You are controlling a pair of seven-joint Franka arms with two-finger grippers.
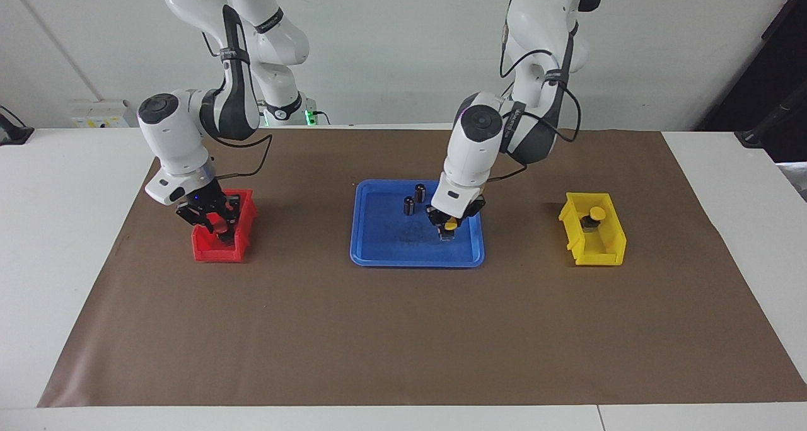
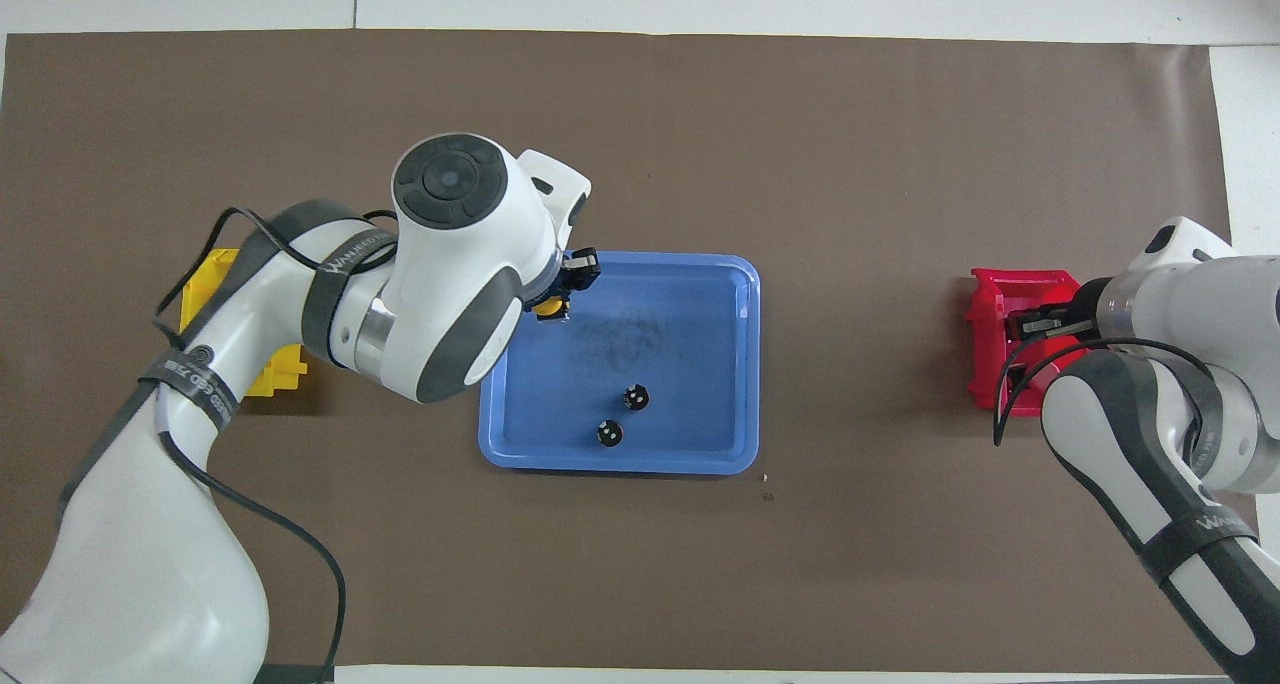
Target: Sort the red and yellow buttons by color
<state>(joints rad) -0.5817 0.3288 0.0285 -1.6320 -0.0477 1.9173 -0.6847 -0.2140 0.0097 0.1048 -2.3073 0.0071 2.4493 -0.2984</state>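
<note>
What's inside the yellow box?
One yellow button stands inside the yellow box, near the end closer to the robots. From above, the left arm hides most of the box, so only the facing view shows inside.

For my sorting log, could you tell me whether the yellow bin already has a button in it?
Yes, it is occupied: one yellow button stands upright inside the yellow bin, at the end nearer the robots.
</note>
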